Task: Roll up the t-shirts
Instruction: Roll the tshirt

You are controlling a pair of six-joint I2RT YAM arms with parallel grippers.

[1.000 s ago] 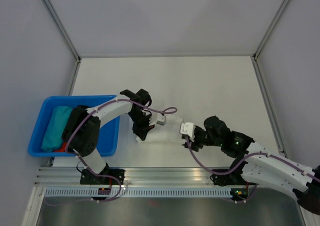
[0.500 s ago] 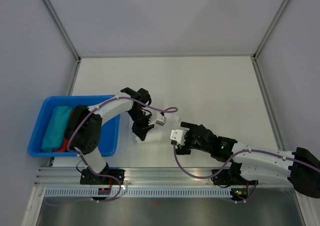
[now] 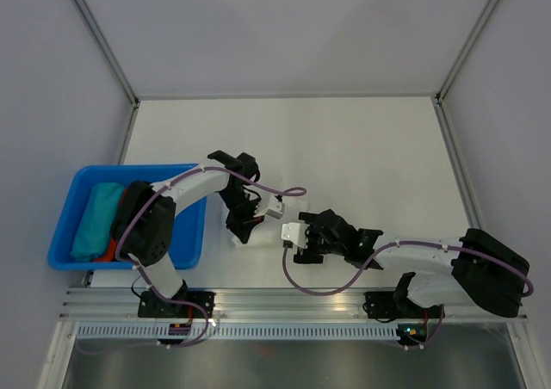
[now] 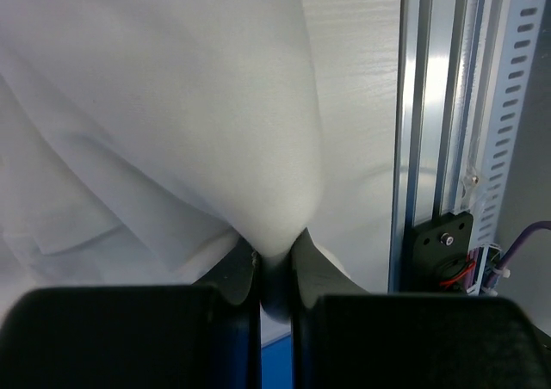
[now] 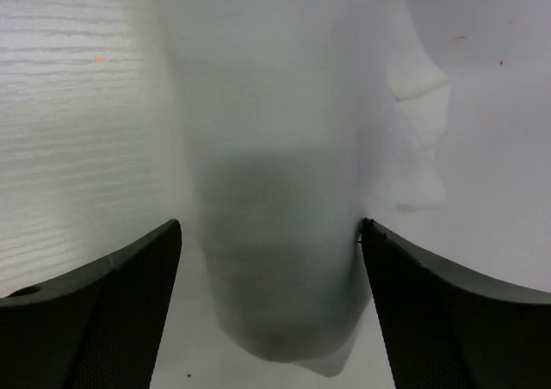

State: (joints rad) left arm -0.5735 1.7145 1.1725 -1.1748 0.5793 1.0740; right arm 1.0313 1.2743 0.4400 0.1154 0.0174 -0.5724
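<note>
A white t-shirt (image 3: 263, 231), rolled into a soft bundle, lies on the table near the front edge between both arms. My left gripper (image 3: 244, 225) is shut on a fold of this t-shirt (image 4: 172, 105), the cloth pinched between its jaws (image 4: 274, 256). My right gripper (image 3: 288, 238) stands open at the other end, and the rolled end of the t-shirt (image 5: 267, 105) sits between its wide-spread fingers (image 5: 271, 227). The right fingertip (image 5: 372, 234) touches the cloth's side. A teal t-shirt roll (image 3: 95, 217) and a bit of red cloth (image 3: 107, 253) lie in the blue bin.
The blue bin (image 3: 191, 234) stands at the table's left edge, close to the left arm. An aluminium rail (image 3: 284, 301) runs along the near edge, also showing as a rail (image 4: 448, 105) in the left wrist view. Grey walls enclose the table.
My right gripper has travelled left to the white t-shirt's end and opened wide around it. The left gripper has kept its pinch and barely moved.
</note>
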